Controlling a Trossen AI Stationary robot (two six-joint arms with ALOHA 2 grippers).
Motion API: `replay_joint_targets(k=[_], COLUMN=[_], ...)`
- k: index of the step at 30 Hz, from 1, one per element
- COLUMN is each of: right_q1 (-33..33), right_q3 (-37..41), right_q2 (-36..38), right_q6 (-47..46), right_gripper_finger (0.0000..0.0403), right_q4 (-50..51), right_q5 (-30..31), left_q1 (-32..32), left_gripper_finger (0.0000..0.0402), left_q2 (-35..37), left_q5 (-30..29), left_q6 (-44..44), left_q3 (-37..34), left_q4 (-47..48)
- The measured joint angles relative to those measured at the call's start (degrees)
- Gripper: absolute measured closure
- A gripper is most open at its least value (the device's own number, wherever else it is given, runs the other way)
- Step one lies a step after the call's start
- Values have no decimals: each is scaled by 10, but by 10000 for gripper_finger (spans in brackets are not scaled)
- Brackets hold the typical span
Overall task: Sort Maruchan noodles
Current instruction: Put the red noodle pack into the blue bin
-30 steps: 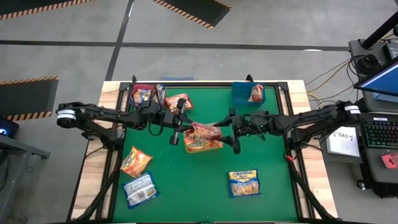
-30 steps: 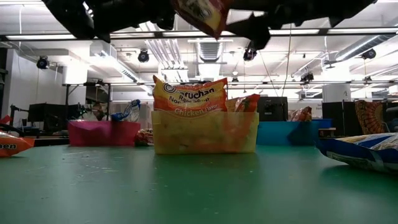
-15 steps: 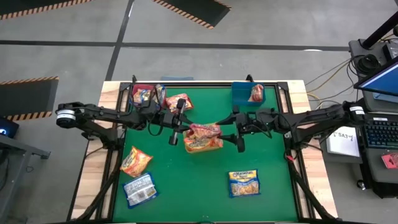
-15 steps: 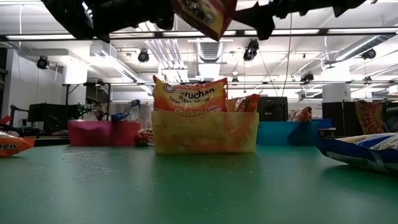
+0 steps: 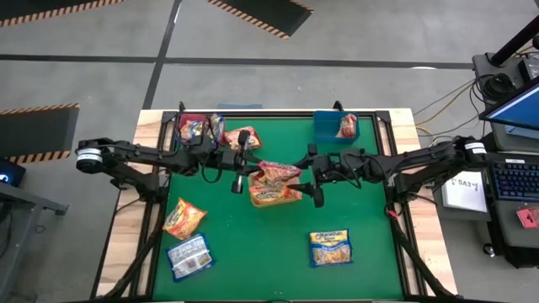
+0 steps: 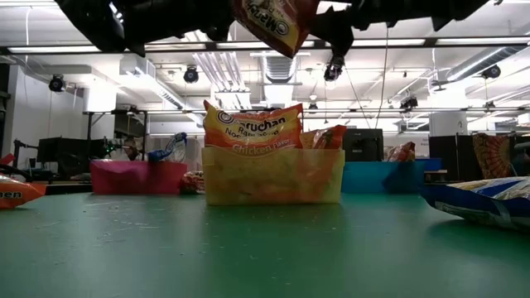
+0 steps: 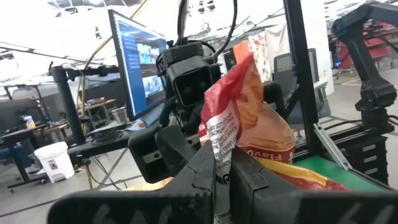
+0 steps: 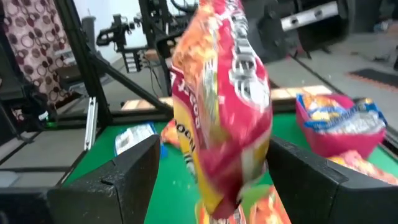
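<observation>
My left gripper (image 5: 242, 175) is shut on a red Maruchan noodle packet (image 5: 278, 172), which hangs in the air over a yellow bin (image 5: 274, 197) at mid table. An orange packet (image 6: 252, 131) stands in that bin. In the low view the red packet (image 6: 277, 21) hangs high above the bin (image 6: 273, 175). My right gripper (image 5: 313, 183) faces it from the table's right, open. Its fingers (image 8: 130, 174) stand on either side of the packet's free end (image 8: 224, 118), and I cannot tell whether they touch it. My left gripper pinches the red packet's crimped end seam (image 7: 219, 140) between its two fingers (image 7: 202, 171). The fingers come about level from the table's left. The packet is lifted clear and sticks out past the fingertips toward the right gripper.
A red bin (image 5: 194, 128) with packets stands at the far left and a blue bin (image 5: 333, 126) with one packet at the far right. Loose packets lie on the green mat: red (image 5: 242, 137), orange (image 5: 184, 217), blue-and-silver (image 5: 189, 255) and blue (image 5: 329, 247).
My right gripper has edged toward the table's left, closer about the red packet's free end, and stays open. The left gripper keeps its hold and the packet has shifted only a little.
</observation>
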State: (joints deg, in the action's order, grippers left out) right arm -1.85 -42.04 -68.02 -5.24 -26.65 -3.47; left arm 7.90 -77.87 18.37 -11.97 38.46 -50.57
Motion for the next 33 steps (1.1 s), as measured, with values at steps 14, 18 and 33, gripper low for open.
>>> replay_joint_targets(k=[14,18,33], right_q1=[5,5,25], right_q3=[-42,-46,-76], right_q2=[-71,-66,-30], right_q6=[16,9,-44], right_gripper_finger=[266,332,362], right_q4=[-49,-30,126], right_q5=[4,4,37], left_q1=[0,0,2], left_gripper_finger=[400,391,257], left_q2=[-3,-3,115], left_q5=[0,0,-54], left_q6=[5,19,-24], left_q3=[0,0,0], left_q4=[-2,-3,207])
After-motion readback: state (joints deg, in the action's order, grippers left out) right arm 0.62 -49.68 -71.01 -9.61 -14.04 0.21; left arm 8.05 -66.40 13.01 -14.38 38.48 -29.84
